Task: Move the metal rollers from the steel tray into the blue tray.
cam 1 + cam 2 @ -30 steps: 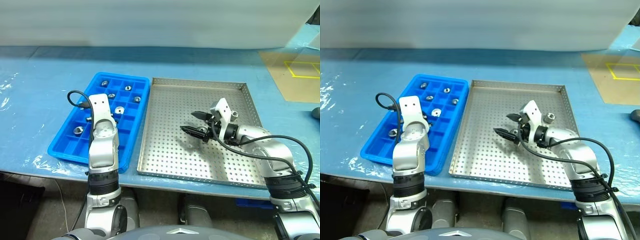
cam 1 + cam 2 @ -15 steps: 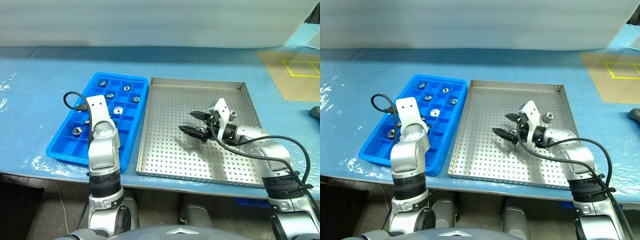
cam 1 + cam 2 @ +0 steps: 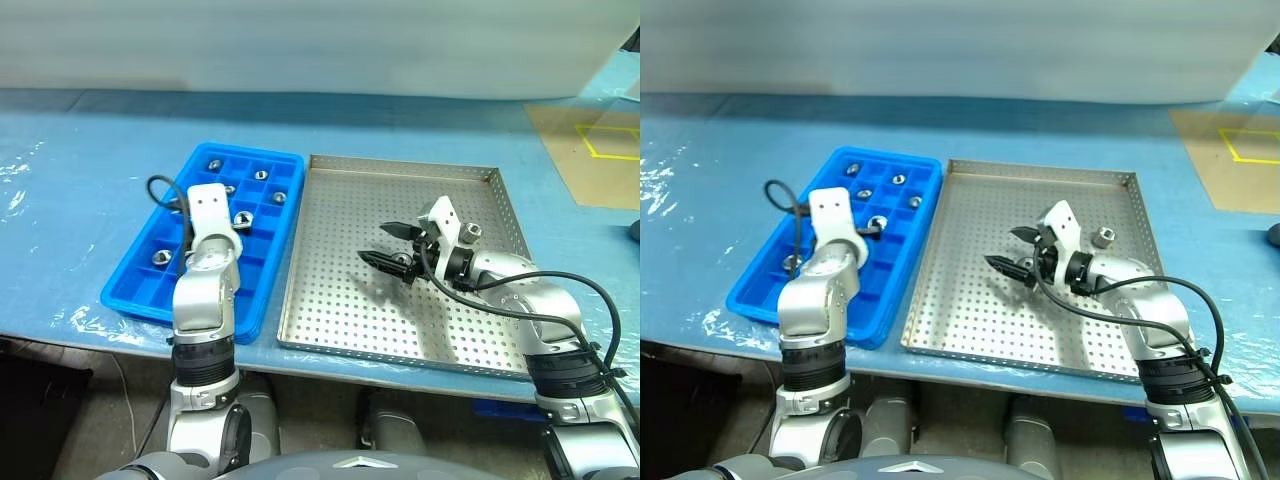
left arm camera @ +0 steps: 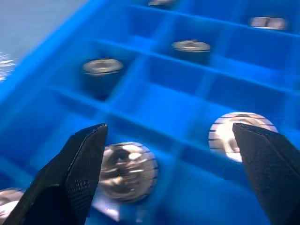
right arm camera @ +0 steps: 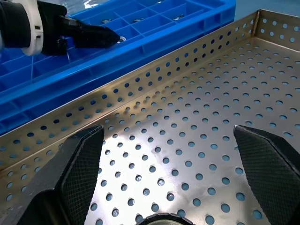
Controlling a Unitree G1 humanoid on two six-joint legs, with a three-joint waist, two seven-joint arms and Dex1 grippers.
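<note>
since a second ago my left gripper (image 4: 173, 154) has gone from pinched together to spread wide, and it hangs over the middle of the blue tray (image 3: 140, 285) with nothing between its fingers (image 4: 75, 173). my right gripper (image 3: 392, 246) has not shifted; its fingers (image 5: 77, 173) stand apart over the middle of the steel tray (image 3: 400, 330), gripping nothing.

i count several metal rollers (image 3: 158, 257) already sitting in separate compartments of the blue tray: three or four near the far end, one about the middle, and one near the left rim toward the near end. through the left wrist camera i see two of them just below the open fingertips, each in its own cell, with more in the cells beyond. two rollers are left on the steel tray, one at its right side just beyond my right wrist and one by my right gripper's fingers, lying on the perforated floor. the rounded metal edge of the one by the fingers shows at the base of the right wrist view.

both trays lie side by side, the blue one on the left and the steel one on the right, their long edges almost touching, on a table covered in light blue sheet (image 3: 80, 140) with clear plastic film wrinkling along its left side. far right, a tan board (image 3: 585, 150) with yellow tape lines (image 3: 610, 145) lies on the table. a pale wall or curtain (image 3: 300, 45) closes off the far side. a dark rounded thing pokes in at the right edge, too cut off to identify.
</note>
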